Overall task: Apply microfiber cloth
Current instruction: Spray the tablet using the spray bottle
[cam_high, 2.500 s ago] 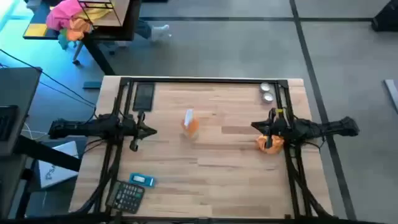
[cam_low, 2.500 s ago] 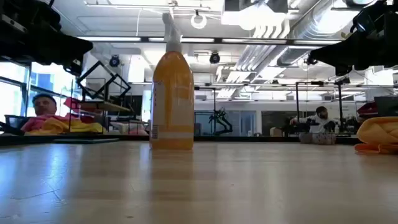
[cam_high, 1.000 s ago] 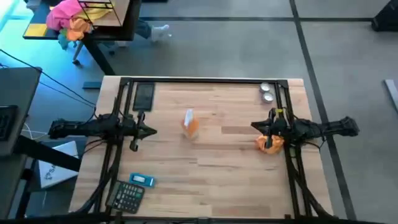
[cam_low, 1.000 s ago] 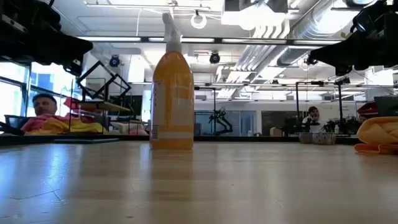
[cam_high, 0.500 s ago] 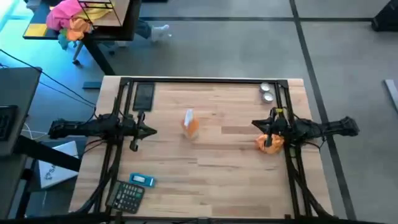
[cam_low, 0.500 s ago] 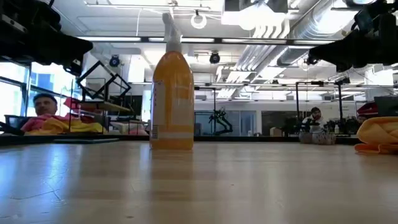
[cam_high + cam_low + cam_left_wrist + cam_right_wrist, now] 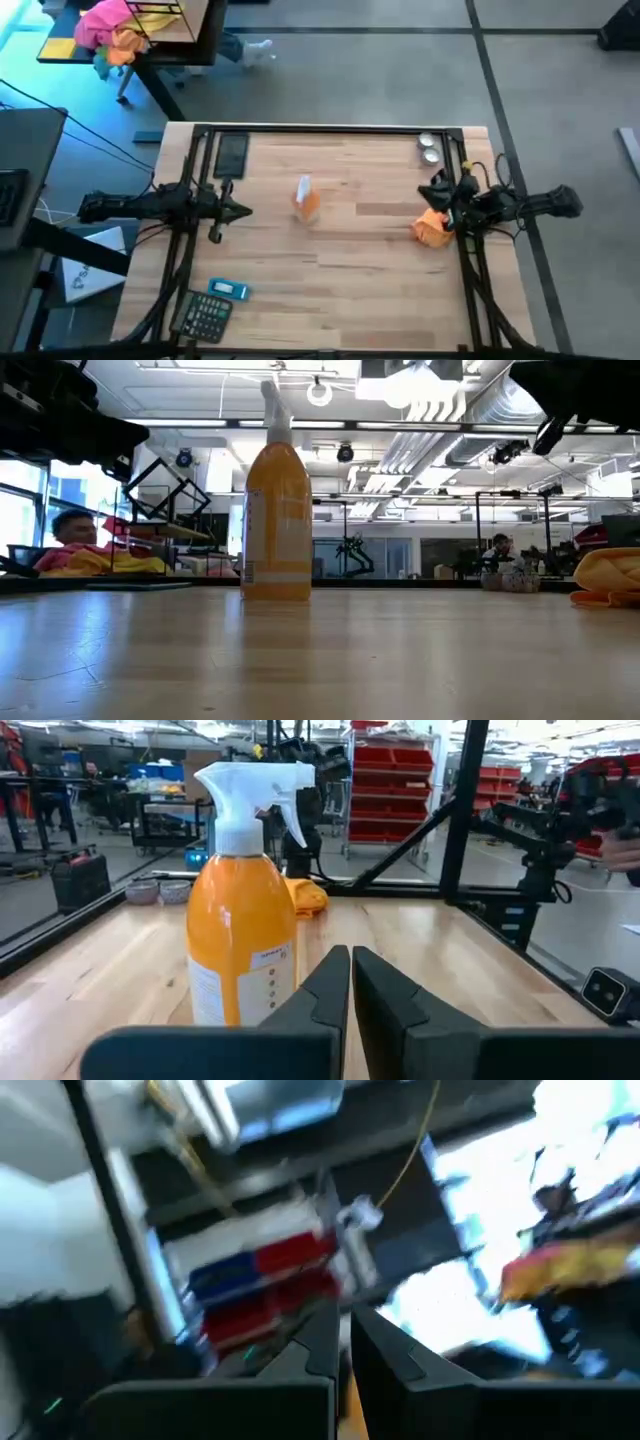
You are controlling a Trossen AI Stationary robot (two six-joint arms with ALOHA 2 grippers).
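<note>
Right gripper [image 7: 436, 189] has swung up and away from the microfiber cloth [image 7: 432, 229], fingers narrow, holding nothing — cloth bunched on the table [image 7: 350, 260] at right edge, ungrasped. Left gripper [image 7: 240, 211] idle at left, fingers together — pickup still ahead.

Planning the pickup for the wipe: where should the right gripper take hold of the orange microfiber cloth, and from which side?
The microfiber cloth lies bunched on the table beside the right gripper. Probably best: come straight down and pinch the raised top fold, since a soft heap offers no firm edge from the side.
</note>
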